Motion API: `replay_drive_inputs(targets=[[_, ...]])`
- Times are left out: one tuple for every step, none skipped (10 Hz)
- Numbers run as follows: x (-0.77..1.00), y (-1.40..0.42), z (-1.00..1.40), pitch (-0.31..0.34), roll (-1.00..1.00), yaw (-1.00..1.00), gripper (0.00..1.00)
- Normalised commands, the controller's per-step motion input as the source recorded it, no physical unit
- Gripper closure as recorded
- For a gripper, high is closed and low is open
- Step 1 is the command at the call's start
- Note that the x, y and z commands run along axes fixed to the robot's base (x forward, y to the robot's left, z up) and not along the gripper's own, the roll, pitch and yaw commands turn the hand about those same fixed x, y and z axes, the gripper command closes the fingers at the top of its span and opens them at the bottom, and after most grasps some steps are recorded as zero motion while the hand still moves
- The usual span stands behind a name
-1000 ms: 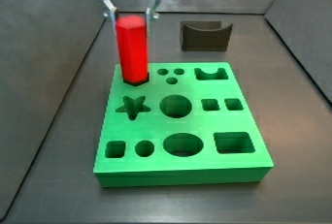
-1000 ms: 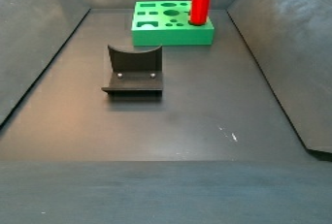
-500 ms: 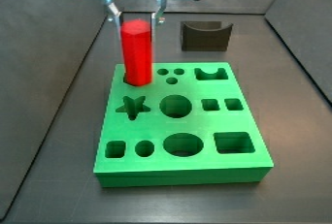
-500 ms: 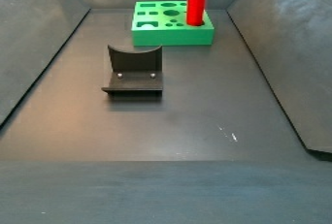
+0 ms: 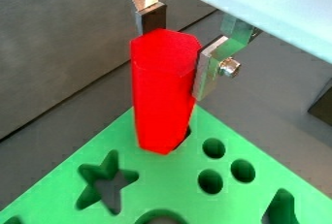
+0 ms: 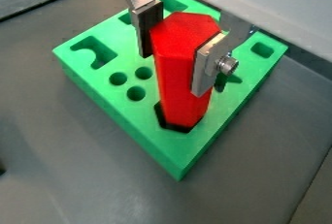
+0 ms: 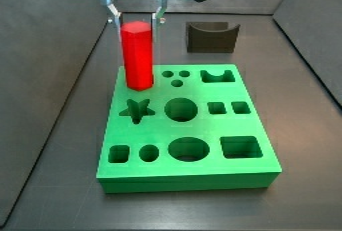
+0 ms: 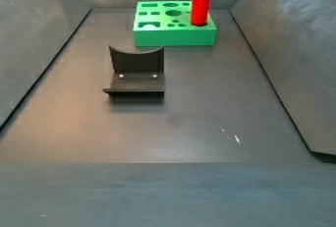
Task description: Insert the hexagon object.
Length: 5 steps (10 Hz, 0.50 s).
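We see the hexagon object [image 6: 182, 68] upright over a corner hole of the green board [image 6: 116, 48], seemingly not inserted; the claw [image 6: 176, 44] flanks it, grip unclear.

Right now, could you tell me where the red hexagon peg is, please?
The hexagon peg stands upright at a back corner of the green board, its base over a hole there, beside the star cutout, with the claw around its top.
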Motion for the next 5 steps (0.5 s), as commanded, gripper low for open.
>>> replay_drive_inputs(targets=[[0.00,0.16,-0.29,0.013,0.06,-0.02,1.00],[0.00,0.26,-0.21,0.047,0.10,-0.06,1.00],[0.16,0.22,0.00,0.120,0.17,-0.01,1.00],[0.29,0.09,0.04,0.153,0.28,0.00,1.00],[0.37,0.00,0.00,0.163,0.43,-0.01,1.00]])
